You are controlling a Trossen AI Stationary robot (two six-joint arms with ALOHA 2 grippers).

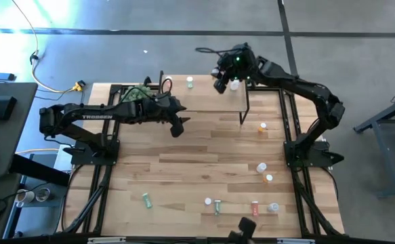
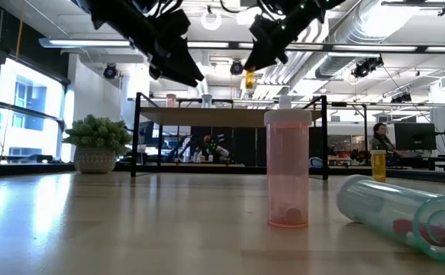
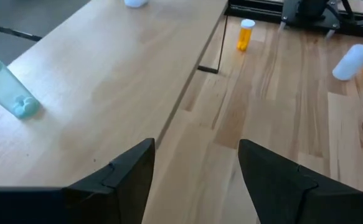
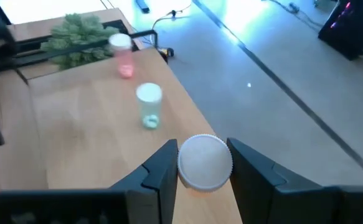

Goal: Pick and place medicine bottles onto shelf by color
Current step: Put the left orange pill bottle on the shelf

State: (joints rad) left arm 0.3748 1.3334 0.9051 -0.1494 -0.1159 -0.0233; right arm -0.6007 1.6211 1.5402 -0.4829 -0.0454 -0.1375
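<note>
1. Carrying an orange bottle point(image 2: 249, 80) with a white cap above the shelf point(image 1: 204, 91), near its 2 o'clock corner in the high view; right gripper point(image 4: 204, 163) pinching it, fingers on either side of the cap.
2. Already standing on the shelf top: a green bottle point(image 4: 149, 105) and a pink bottle point(image 4: 122, 55), both upright, set apart from each other toward the 12 o'clock edge.
3. Hovering over the shelf's front edge, at about 7 o'clock from the other arm: left gripper point(image 3: 197, 165), fingers spread wide, nothing between them.
4. Waiting on the tabletop point(image 1: 183, 169): an upright orange bottle point(image 1: 263, 127) just off the shelf's 4 o'clock leg; a white bottle point(image 1: 261, 167) and a second orange one point(image 1: 268, 179) toward 4 o'clock.
5. Scattered along the 6 o'clock edge: a green bottle point(image 1: 146, 199), a pale bottle point(image 1: 208, 201), another green one point(image 1: 217, 206), a red bottle point(image 1: 255, 207) and a clear one point(image 1: 273, 207).
6. Judged barely begun: two placed, a third about to land, at least eight left; colour groups on the shelf only starting to form.
</note>
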